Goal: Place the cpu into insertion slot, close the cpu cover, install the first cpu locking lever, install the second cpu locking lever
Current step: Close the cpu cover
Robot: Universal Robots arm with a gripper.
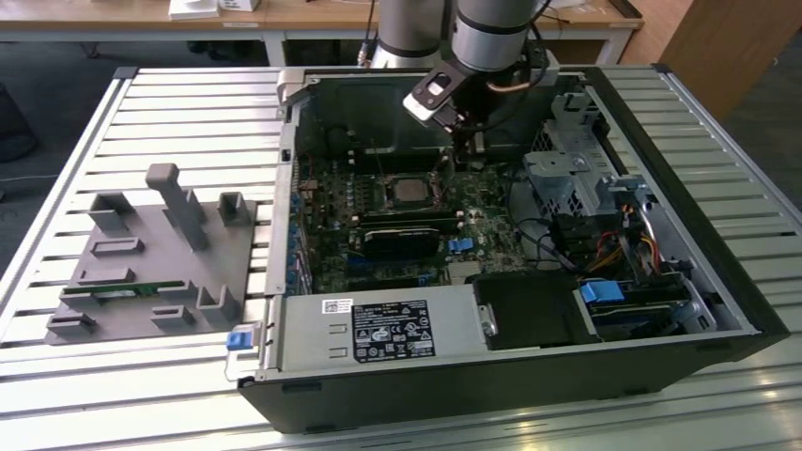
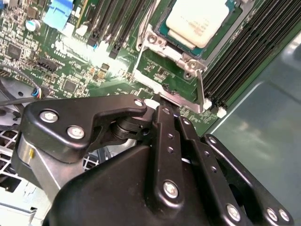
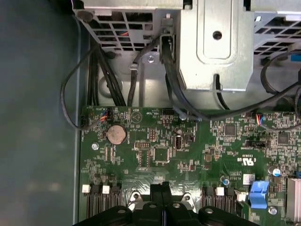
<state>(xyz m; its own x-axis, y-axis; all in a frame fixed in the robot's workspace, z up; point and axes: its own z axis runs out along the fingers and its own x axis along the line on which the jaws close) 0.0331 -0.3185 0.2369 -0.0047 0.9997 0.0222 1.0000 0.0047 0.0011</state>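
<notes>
The cpu, with its pale silvery top, lies flat in the insertion slot on the green board. The cpu cover, a thin metal frame, stands open beside the chip. A thin metal locking lever runs from the cover's corner toward the board edge. My gripper is shut, its black fingertips pressed together right at the edge of the raised cpu cover. In the exterior view the gripper hangs inside the case just toward that view's right of the cpu. In the first wrist view the fingertips are above the board.
Black memory slots flank the socket. A metal drive cage with cables stands close to the gripper. A power supply fills the case front. A grey fixture sits on the slatted table at the exterior view's left.
</notes>
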